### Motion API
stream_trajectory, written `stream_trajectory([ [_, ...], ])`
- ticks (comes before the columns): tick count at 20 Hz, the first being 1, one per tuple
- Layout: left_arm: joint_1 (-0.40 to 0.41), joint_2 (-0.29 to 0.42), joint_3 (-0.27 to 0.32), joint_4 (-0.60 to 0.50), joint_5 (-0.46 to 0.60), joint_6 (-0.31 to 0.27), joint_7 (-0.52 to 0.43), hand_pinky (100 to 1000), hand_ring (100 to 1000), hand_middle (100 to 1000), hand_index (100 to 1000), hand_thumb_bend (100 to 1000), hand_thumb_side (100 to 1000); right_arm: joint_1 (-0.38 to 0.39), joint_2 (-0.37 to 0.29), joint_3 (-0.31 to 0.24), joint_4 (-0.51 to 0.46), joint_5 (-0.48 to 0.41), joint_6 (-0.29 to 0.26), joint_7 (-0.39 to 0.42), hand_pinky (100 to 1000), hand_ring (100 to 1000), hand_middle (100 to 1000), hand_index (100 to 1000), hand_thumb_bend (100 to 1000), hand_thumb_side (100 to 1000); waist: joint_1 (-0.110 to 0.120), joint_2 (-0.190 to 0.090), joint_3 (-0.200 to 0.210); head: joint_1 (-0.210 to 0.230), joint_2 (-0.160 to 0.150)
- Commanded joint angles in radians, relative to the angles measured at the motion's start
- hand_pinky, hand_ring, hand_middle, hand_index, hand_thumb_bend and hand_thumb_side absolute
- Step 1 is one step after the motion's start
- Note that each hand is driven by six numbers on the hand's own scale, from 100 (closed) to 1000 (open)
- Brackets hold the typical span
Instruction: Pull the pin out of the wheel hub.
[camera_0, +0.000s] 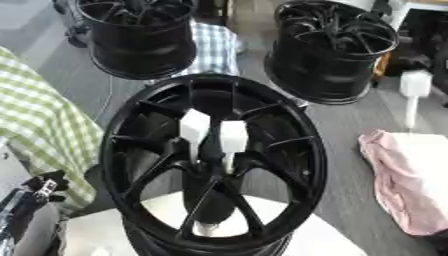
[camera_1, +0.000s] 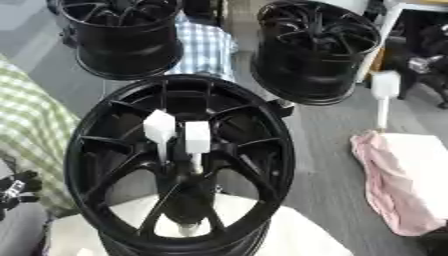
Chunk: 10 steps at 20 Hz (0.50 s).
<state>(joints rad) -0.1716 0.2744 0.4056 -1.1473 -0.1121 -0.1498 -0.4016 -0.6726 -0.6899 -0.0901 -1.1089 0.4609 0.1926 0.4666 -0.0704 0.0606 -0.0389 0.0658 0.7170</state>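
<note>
A big black wheel (camera_0: 213, 162) lies in the middle, on a white stand (camera_0: 306, 240) that peeks out at 6 o'clock. Two white pins stand up from its hub, side by side and just apart: the left pin (camera_0: 193, 131) and the right pin (camera_0: 232, 140). Each has a fat block on top and a thin stem going down into the hub. Nothing touches them, and there is open room above them. A third pin (camera_0: 413, 95) is in mid-air well apart at 3 o'clock, just above a pink cloth (camera_0: 404, 182) that runs off the right edge. Two more black wheels sit far back, one at 11 o'clock (camera_0: 140, 35) and one at 1 o'clock (camera_0: 331, 50), with a gap between them. A green checked cloth (camera_0: 39, 125) fills the left edge at 9 o'clock. The left hand (camera_0: 39, 192) shows only a little at 8 o'clock, low by the left edge, and I cannot tell how its fingers are. There is bare grey floor between the big wheel and the pink cloth.
</note>
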Motion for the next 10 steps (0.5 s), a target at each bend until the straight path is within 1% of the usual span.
stream_trajectory([
  [1,-0.009,0.032,0.011,-0.008,0.010,-0.004,0.010,710,760,654,799,331,665,0.044,0.044,-0.095,-0.003,0.015,0.051,-0.056,808,800,837,925,278,456,0.006,-0.002,-0.001,0.005,-0.017],
  [3,-0.014,0.031,0.007,-0.005,0.011,-0.006,0.009,710,760,655,799,330,666,0.098,0.097,-0.150,-0.044,0.010,0.078,-0.090,799,785,815,914,247,464,0.009,0.000,0.006,-0.007,-0.018],
  [4,-0.016,0.029,0.005,-0.004,0.011,-0.007,0.008,710,760,655,799,329,666,0.125,0.124,-0.176,-0.068,0.003,0.077,-0.106,793,774,797,906,221,460,0.011,0.000,0.011,-0.012,-0.018],
  [5,-0.020,0.027,0.002,-0.003,0.011,-0.007,0.005,710,760,655,799,329,666,0.152,0.150,-0.203,-0.092,-0.009,0.069,-0.122,792,772,794,905,215,460,0.012,0.001,0.017,-0.019,-0.019],
  [7,-0.026,0.021,-0.004,-0.003,0.010,-0.007,0.000,710,761,655,799,328,666,0.202,0.201,-0.252,-0.137,-0.037,0.044,-0.153,785,758,767,897,176,461,0.017,0.001,0.032,-0.033,-0.018],
  [8,-0.029,0.018,-0.007,-0.004,0.010,-0.007,-0.003,710,761,655,799,328,665,0.228,0.226,-0.264,-0.161,-0.052,0.029,-0.169,781,753,761,892,161,462,0.019,0.000,0.040,-0.040,-0.016],
  [10,-0.030,0.013,-0.012,-0.003,0.009,-0.006,-0.008,710,761,655,799,328,665,0.290,0.291,-0.255,-0.214,-0.088,-0.010,-0.209,777,746,755,889,143,464,0.022,-0.002,0.048,-0.049,-0.014],
])
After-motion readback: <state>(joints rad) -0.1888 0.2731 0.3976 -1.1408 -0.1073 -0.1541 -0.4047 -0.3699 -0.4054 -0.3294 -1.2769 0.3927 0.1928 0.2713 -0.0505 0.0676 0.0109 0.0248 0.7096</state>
